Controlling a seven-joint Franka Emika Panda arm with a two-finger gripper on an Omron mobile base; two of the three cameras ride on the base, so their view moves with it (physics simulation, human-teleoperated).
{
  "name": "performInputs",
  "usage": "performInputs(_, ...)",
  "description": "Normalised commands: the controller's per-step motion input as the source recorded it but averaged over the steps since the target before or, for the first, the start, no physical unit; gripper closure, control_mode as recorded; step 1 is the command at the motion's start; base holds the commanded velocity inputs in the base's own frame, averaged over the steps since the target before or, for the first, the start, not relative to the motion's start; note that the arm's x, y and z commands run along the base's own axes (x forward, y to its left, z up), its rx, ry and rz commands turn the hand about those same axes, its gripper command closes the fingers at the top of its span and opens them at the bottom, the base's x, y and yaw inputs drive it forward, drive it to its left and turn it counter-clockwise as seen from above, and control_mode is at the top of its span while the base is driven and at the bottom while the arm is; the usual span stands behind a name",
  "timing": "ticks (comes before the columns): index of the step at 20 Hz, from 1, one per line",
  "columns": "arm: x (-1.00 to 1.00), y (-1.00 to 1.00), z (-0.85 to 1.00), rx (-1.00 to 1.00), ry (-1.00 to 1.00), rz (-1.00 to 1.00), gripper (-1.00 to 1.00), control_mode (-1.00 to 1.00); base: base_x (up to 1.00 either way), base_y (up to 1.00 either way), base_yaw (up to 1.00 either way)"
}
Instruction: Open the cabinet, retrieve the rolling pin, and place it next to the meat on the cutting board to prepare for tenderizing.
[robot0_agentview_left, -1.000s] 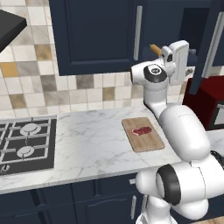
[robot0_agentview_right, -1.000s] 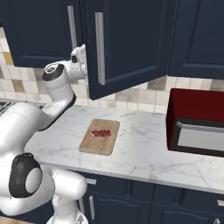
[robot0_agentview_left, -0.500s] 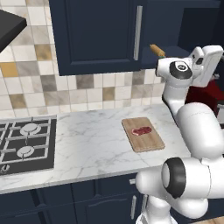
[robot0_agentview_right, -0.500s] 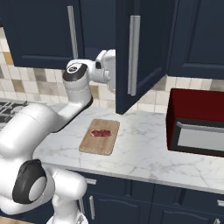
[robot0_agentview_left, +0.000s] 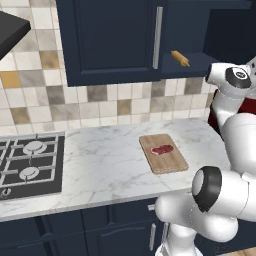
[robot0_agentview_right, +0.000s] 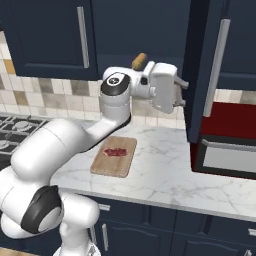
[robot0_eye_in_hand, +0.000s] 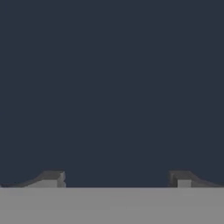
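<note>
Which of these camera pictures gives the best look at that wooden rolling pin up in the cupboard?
The left base view: the rolling pin lies in the open cabinet, with one handle and part of its body clear to see. The right base view shows just its rounded end poking up behind the arm. The hand view faces a plain dark surface.

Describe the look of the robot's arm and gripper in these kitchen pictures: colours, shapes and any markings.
The arm is glossy white, built of rounded, bulbous segments, with dark grey to black round caps at its joints. No cables can be seen on it, but there is a small white marking on the dark cap near the gripper. The gripper has a boxy white body and two small finger tips that look grey.
</note>
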Motion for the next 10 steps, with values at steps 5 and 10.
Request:
performInputs(5,0.06,-0.38,-0.02,0.08,-0.01,0.02,-1.0,-1.0,0.0,0.0,0.0)
performInputs(10,-0.48,0.43,0.0,0.08,-0.17,0.09,-1.0,-1.0,0.0,0.0,0.0)
